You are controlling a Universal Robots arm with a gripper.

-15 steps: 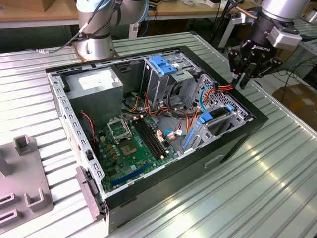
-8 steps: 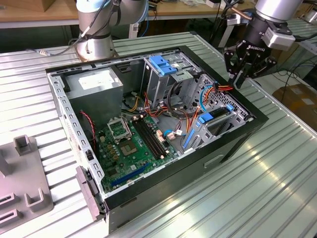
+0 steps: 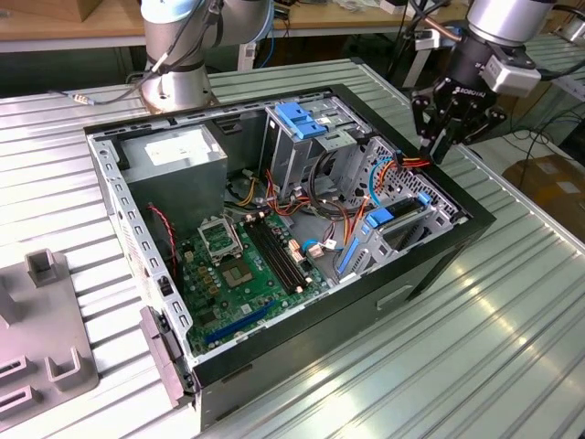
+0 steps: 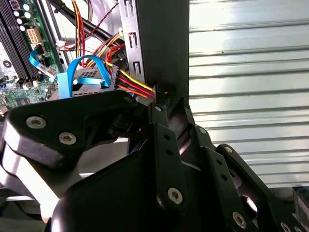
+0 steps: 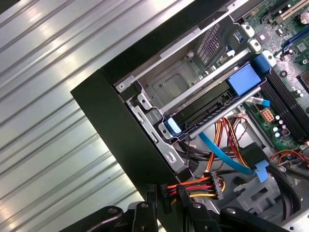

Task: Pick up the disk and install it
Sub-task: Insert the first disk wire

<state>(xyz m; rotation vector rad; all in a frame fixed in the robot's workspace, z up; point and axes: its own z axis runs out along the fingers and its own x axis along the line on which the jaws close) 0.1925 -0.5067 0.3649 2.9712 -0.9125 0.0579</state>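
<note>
The disk (image 3: pixel 402 222) lies in the low drive bay at the corner of the open computer case (image 3: pixel 457 240) on the exterior view's right, with blue rails along its sides. In the first wrist view the disk (image 5: pixel 205 107) is a dark slab between two blue tabs. My gripper (image 3: pixel 434 151) hangs over the case's wall just behind that bay. A bundle of red, yellow and black power wires (image 5: pixel 193 187) runs in between its fingers. In the second wrist view the gripper (image 4: pixel 157 96) is part open around those wires (image 4: pixel 133 84) beside a black connector (image 4: pixel 114 77).
Inside the case are a green motherboard (image 3: pixel 247 265), a grey power-supply box (image 3: pixel 174 155) and a tall metal cage with a blue bracket (image 3: pixel 297 119). The arm's base (image 3: pixel 178 64) stands behind. A grey fixture (image 3: pixel 46 338) sits at the exterior view's left on the slatted metal table (image 3: pixel 512 311).
</note>
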